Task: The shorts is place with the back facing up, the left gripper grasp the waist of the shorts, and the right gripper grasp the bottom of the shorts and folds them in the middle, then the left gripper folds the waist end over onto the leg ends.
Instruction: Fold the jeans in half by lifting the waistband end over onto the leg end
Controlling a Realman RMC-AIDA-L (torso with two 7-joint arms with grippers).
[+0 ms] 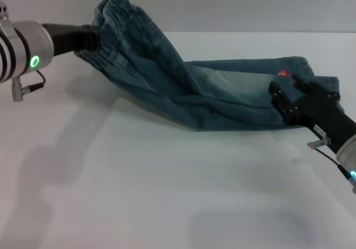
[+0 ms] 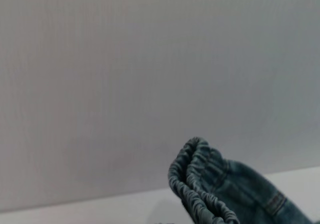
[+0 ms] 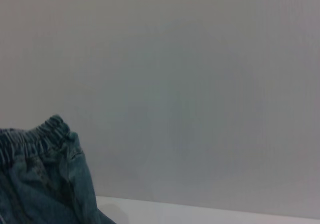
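The faded blue denim shorts (image 1: 222, 93) are folded lengthwise and stretch across the white table. My left gripper (image 1: 92, 39) is shut on the waist of the shorts (image 1: 114, 15) and holds that ruffled band lifted at the far left. From there the cloth slopes down to the right. The leg ends (image 1: 325, 82) lie flat at the right, with an orange print (image 1: 283, 73) close by. My right gripper (image 1: 295, 93) sits low over the leg ends, its fingers spread and gripping nothing. The raised waist (image 2: 200, 184) also shows in the left wrist view, and the waist (image 3: 35, 139) appears in the right wrist view too.
The white table (image 1: 167, 193) spreads bare toward me, crossed by the arms' shadows. A plain pale wall (image 1: 222, 4) stands behind its far edge.
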